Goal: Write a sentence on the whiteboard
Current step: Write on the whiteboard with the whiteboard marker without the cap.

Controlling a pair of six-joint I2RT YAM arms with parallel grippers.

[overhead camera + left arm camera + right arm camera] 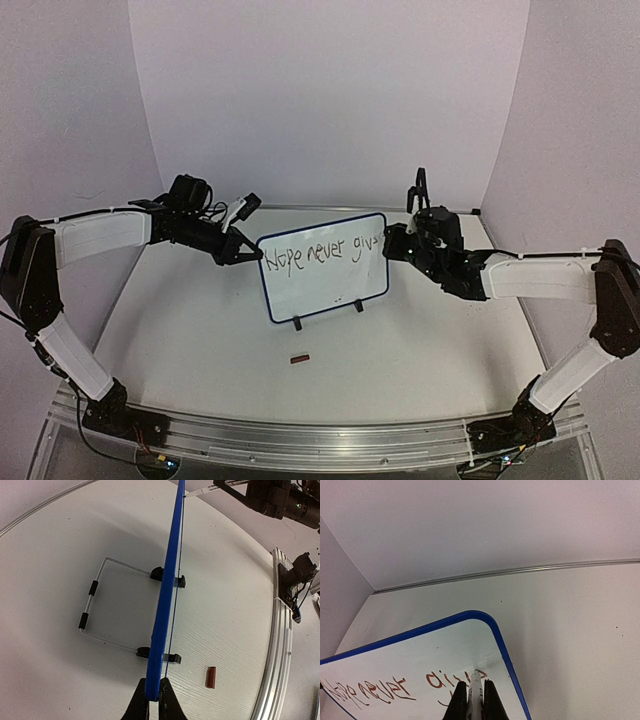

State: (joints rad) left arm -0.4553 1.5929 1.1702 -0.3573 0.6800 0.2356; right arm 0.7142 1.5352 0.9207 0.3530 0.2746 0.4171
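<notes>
Both ends of the whiteboard (pixel 322 268), upright at mid-frame in the top view, are attended: the left gripper (pixel 248 252) pinches its left edge, while the right gripper (pixel 395 245) clamps a marker (pixel 476 686) whose tip meets the sentence (pixel 320 255) at its unfinished upper-right end.

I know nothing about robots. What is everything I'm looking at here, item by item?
whiteboard: one, white with a blue frame, standing mid-table on two black feet
writing: one line, dark, across the board's top, starting "Hope never"
marker: one, pale barrel, tip against the board near its right edge
wire stand: one, silvery with black sleeves, flat on the table behind the board
block: one, small, reddish-brown, on the table in front of the board
table: one, white, under everything
rail: one, silvery, along the near edge
left gripper: one, black, clamped on the board's left edge
right gripper: one, black, clamped on the marker
</notes>
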